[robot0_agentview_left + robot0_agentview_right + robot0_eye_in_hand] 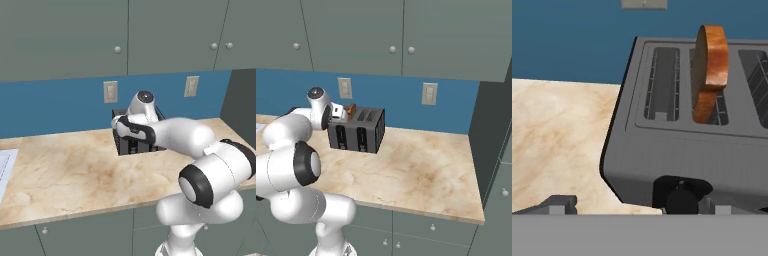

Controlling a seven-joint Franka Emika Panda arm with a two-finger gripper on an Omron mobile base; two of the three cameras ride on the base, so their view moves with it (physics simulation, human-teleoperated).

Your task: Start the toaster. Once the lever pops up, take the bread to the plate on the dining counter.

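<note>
The dark grey toaster (358,131) stands at the back of a marble counter, against the blue wall. The bread (709,70) stands upright in a top slot, its brown-crusted upper half sticking out; it also shows as the bread (351,109) in the right base view. My gripper (637,205) is open, its fingertips (559,202) spread wide just in front of and above the toaster (677,155). A black lever knob (682,197) lies between them, touched by neither. In the left base view my arm covers most of the toaster (124,145). The plate and the dining counter are out of view.
The marble counter (421,165) runs wide to the toaster's right. A dark tall panel (491,125) closes its right end. Wall outlets (429,93) and upper cabinets (396,35) sit behind and above. A white sheet (5,167) lies at the counter's far left.
</note>
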